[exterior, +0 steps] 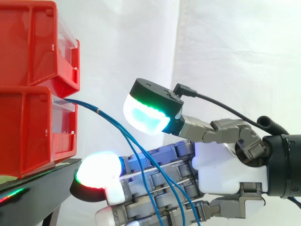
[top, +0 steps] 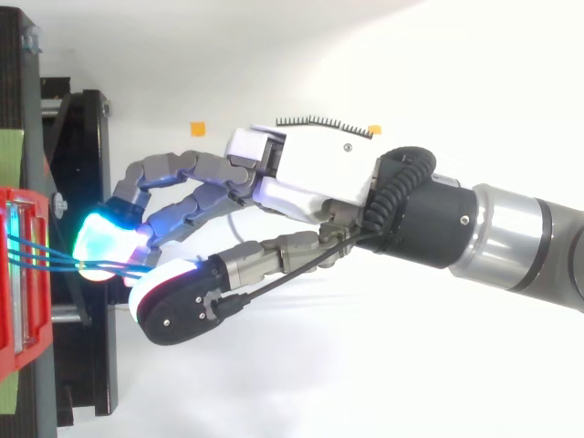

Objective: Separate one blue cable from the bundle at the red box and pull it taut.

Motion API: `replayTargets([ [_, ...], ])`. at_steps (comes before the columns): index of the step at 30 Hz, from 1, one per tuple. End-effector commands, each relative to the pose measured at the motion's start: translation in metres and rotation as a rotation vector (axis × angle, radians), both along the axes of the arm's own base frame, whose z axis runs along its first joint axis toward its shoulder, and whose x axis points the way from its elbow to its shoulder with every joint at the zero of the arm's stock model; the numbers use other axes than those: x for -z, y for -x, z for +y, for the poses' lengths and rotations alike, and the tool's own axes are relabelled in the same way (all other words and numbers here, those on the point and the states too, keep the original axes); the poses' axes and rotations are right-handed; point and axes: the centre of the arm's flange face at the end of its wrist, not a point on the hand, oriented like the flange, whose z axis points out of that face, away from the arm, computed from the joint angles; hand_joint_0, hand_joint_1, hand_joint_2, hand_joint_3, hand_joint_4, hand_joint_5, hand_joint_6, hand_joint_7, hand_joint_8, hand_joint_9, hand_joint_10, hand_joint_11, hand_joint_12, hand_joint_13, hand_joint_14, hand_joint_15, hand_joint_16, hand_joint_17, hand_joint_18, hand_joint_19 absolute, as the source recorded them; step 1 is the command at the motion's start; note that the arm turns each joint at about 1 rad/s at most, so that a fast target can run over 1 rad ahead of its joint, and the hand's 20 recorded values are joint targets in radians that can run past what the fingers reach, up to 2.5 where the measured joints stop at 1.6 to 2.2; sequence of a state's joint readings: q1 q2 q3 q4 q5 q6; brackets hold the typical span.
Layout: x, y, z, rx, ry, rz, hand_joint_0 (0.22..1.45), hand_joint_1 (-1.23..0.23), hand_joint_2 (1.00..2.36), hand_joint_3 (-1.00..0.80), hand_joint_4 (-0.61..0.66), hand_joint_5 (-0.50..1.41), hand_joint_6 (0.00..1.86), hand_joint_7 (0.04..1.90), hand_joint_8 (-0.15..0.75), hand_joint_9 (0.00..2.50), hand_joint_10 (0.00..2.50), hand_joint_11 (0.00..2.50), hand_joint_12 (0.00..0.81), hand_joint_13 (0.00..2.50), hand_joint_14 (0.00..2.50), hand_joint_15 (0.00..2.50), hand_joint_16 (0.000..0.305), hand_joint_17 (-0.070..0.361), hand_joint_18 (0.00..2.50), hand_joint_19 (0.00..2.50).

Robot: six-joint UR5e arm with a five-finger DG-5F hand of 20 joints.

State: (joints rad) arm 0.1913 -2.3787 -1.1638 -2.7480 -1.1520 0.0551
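A bundle of thin blue cables (exterior: 87, 107) came out of the front of the lower red plastic bin (exterior: 28, 132), which sat at 9 o'clock in the side view beneath a second red plastic bin (exterior: 33, 42) at 10 o'clock. Both bins stood on a black stand (exterior: 42, 181) before a white curtain (exterior: 235, 47). From the bin mouth the strands ran slack toward 5 o'clock. They spread apart as they went, crossed in front of the outstretched fingers and left the side view at its lower edge. No strand was drawn straight, and none lay clear of the others.

The robot's hand (exterior: 221, 165) reached in from 3 o'clock with its palm upright and its fingers stretched toward the bins. It stood wide. The thumb was lifted toward 12 o'clock, and its pad (exterior: 146, 115) glowed cyan with a green rim, well clear of the fingers below. The nearest fingertip pad (exterior: 98, 170) glowed white with a red edge and sat just beside the edge of the stand at 7 o'clock. The cables passed through the gap between thumb and fingers, and nothing was pinched.

From above, the hand (top: 319, 173) came in from 3 o'clock and the lower bin (top: 23, 274) lay at 9 o'clock. The blue strands (top: 55, 260) ran from the bin toward 3 o'clock. They reached the gap between a cyan-glowing fingertip (top: 105, 239) and the thumb pad (top: 169, 306), just beside both.
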Motion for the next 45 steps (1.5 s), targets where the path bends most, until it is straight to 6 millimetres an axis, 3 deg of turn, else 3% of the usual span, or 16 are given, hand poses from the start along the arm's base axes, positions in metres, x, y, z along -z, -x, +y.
replayTargets([
  [1, -0.001, -0.002, -0.001, -0.001, -0.001, -0.013, 0.58, -0.65, 1.01, -0.43, 0.24, -0.17, 0.5, 1.03, 0.297, 0.76, 0.02, 0.71, 0.372, 0.67, 0.01, 0.38, 0.041, 0.093, 0.49, 0.53],
  [14, -0.007, -0.006, 0.001, -0.002, 0.005, -0.062, 0.6, -0.67, 1.01, -0.42, 0.23, -0.16, 0.5, 1.08, 0.295, 0.79, 0.02, 0.73, 0.37, 0.7, 0.02, 0.39, 0.042, 0.093, 0.49, 0.54],
  [37, -0.012, -0.011, 0.026, -0.034, -0.015, -0.099, 0.61, -0.68, 1.01, -0.37, 0.21, -0.14, 0.5, 1.15, 0.29, 0.81, 0.02, 0.74, 0.366, 0.72, 0.02, 0.42, 0.042, 0.095, 0.5, 0.56],
  [45, -0.01, -0.009, 0.023, -0.039, -0.032, -0.081, 0.62, -0.67, 1.01, -0.35, 0.19, -0.14, 0.5, 1.18, 0.294, 0.83, 0.02, 0.76, 0.367, 0.73, 0.02, 0.43, 0.043, 0.096, 0.5, 0.57],
])
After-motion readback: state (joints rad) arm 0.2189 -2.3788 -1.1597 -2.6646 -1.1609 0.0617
